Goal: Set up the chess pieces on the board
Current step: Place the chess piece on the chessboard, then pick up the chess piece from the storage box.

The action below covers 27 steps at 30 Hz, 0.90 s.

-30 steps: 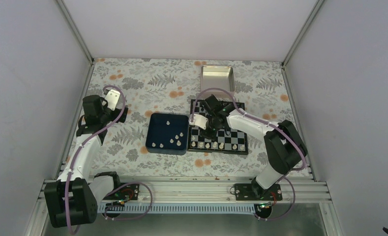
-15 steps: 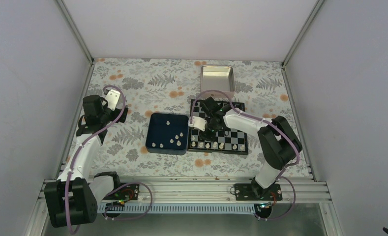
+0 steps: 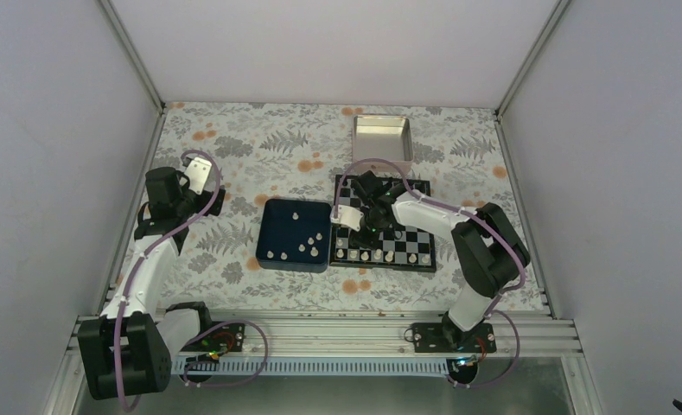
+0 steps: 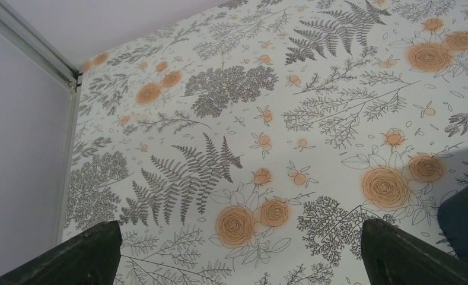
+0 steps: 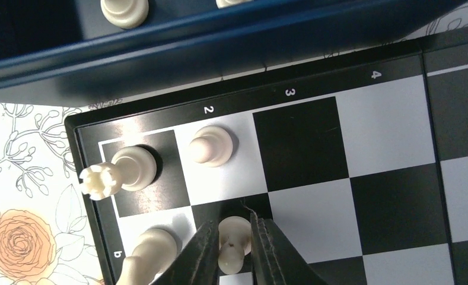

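Note:
The chequered board [image 3: 419, 238] lies right of centre, with a row of white pieces [image 3: 380, 256] along its near edge. My right gripper [image 3: 365, 226] is low over the board's left side. In the right wrist view the right gripper [image 5: 234, 246] is opening around a white pawn [image 5: 234, 234] that stands on a black square of the board [image 5: 385, 178]. A white rook [image 5: 127, 169], another pawn [image 5: 212, 145] and a taller white piece [image 5: 148, 249] stand beside it. My left gripper [image 3: 216, 201] is open and empty over the floral cloth [image 4: 237, 249].
A dark blue tray [image 3: 272, 229] with several loose white pieces [image 3: 307, 249] lies just left of the board; its wall [image 5: 219, 35] is close to my right gripper. A silver tin [image 3: 382, 138] stands at the back.
My right arm has shifted a little to the left and lower over the board's left side, then held still. The left arm has not moved.

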Available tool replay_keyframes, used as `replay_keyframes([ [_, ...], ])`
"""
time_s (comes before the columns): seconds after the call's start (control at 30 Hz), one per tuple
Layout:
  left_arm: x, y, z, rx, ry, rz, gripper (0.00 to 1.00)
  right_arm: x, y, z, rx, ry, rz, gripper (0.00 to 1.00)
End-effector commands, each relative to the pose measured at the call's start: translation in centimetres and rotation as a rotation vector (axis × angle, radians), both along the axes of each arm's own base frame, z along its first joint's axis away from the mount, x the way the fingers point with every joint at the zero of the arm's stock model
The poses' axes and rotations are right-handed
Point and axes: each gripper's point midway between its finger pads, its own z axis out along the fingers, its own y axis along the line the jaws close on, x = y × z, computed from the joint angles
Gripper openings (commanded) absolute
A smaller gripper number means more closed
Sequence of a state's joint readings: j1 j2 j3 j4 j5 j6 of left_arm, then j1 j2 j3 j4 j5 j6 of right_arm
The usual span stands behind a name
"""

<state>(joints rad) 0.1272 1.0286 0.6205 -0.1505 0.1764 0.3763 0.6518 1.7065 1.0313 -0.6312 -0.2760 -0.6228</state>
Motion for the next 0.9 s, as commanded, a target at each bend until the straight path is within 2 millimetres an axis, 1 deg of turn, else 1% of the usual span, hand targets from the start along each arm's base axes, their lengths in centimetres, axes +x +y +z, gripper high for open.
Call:
replay_keyframes([
  [0.0, 0.1, 0.0, -0.2, -0.012, -0.001, -0.002, 1.00, 0.1, -0.4, 0.5, -0.008, -0.002, -0.012, 0.18],
  [0.1, 0.1, 0.0, -0.2, -0.012, -0.001, -0.002, 1.00, 0.9, 0.0, 2.0, 0.003, -0.036, -0.012, 0.26],
  [0.27, 0.1, 0.0, -0.2, -0.011, -0.003, -0.002, 1.00, 2.7, 0.9, 4.9, 0.022, -0.095, -0.008, 0.33],
  [0.37, 0.1, 0.0, -0.1, -0.011, -0.006, -0.002, 1.00, 3.8, 1.8, 6.5, 0.034, -0.118, 0.000, 0.36],
  [0.43, 0.1, 0.0, 0.0, -0.011, -0.008, -0.003, 1.00, 4.7, 2.6, 7.3, 0.039, -0.133, 0.010, 0.37],
  [0.5, 0.1, -0.1, 0.1, -0.012, -0.010, -0.004, 1.00, 5.4, 3.8, 8.2, 0.045, -0.154, 0.025, 0.38],
  [0.6, 0.0, -0.1, 0.1, -0.011, -0.013, -0.005, 1.00, 6.2, 6.3, 9.3, 0.053, -0.189, 0.065, 0.38],
  [0.7, 0.0, 0.0, 0.2, -0.009, -0.016, -0.002, 1.00, 6.4, 8.8, 9.7, 0.063, -0.221, 0.113, 0.40],
  [0.73, 0.0, 0.0, 0.3, -0.010, -0.018, -0.002, 1.00, 6.3, 9.5, 9.3, 0.056, -0.218, 0.129, 0.40],
  [0.77, 0.0, 0.0, 0.2, -0.010, -0.016, -0.002, 1.00, 6.4, 10.3, 9.3, 0.057, -0.224, 0.143, 0.40],
  [0.87, 0.0, -0.1, 0.2, -0.010, -0.016, -0.006, 1.00, 6.7, 11.9, 7.9, 0.029, -0.227, 0.170, 0.40],
])
